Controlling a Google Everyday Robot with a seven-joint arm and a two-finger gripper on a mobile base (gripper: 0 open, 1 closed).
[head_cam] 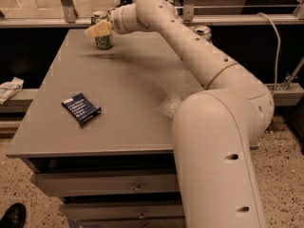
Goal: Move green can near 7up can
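The green can (104, 40) has a mottled green body and stands at the far left of the grey table (128, 103). My gripper (99, 29) reaches in from the right. Its pale yellowish fingers (96, 30) are open around the can's upper part, and a faint shadow lies on the table just below the can. The 7up can (204, 31) is at the far right of the table, mostly hidden behind my arm. Only its silver top and a bit of pale side show.
A dark blue packet (81, 109) lies on the table's near left part. My white arm (204, 65) crosses the table's right side. A rail and a window run behind the far edge. Drawers sit under the front edge.
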